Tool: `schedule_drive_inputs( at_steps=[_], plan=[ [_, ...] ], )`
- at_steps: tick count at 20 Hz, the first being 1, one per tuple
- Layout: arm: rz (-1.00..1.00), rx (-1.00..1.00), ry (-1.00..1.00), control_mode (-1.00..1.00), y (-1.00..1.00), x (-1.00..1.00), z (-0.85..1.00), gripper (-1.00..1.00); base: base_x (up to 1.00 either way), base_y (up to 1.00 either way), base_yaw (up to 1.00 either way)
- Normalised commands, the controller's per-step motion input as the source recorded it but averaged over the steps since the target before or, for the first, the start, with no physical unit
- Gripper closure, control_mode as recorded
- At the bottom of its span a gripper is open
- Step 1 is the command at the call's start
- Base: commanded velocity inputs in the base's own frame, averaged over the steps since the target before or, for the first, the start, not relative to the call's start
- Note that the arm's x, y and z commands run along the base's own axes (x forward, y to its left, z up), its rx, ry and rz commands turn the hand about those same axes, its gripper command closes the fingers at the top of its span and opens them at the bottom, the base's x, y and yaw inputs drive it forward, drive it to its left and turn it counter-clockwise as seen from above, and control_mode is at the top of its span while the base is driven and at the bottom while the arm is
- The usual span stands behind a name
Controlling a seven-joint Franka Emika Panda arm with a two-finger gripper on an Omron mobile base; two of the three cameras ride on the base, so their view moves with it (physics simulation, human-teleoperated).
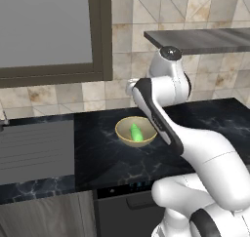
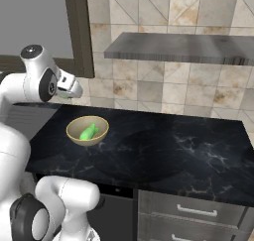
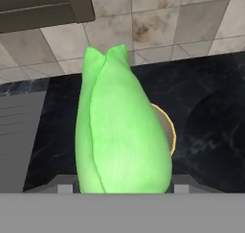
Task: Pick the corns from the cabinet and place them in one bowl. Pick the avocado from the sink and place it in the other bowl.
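You see a counter (image 2: 163, 150) of glossy black marble-like stone with pale veins, and behind it a wall (image 2: 163, 17) of matt beige stone-look tiles, mottled with brown. The cabinet (image 2: 183, 46) reads as dull, dark grey wood with a streaked grain, while the pale yellow-tan bowl (image 1: 123, 133) looks smooth and matt, like ceramic. Your held corn (image 3: 119, 131) has a smooth, waxy bright green husk with soft lengthwise folds, and the arm (image 1: 205, 153) wears smooth glossy white plastic shells.

One bright green corn (image 1: 135, 132) in yellow-tan bowl (image 1: 123, 132), another (image 3: 122, 131) aloft.
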Motion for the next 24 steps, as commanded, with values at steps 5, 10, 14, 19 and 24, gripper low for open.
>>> schedule_drive_inputs(
  at_steps=[5,10,14,19,24],
  plan=[
    [0.04,0.00,0.06,-1.00,0.00,0.09,-0.50,1.00,0.00,0.00,0.00],
    [0.01,0.00,0.13,-1.00,-0.02,0.14,-0.54,1.00,0.00,0.00,0.00],
    [0.00,-0.02,0.08,-1.00,-0.05,0.03,-0.34,1.00,0.00,0.00,0.00],
    [0.00,-0.05,0.10,-1.00,-0.04,0.01,-0.34,1.00,0.00,0.00,0.00],
    [0.00,-0.05,0.02,-1.00,-0.04,0.13,-0.29,1.00,0.00,0.00,0.00]
  ],
)
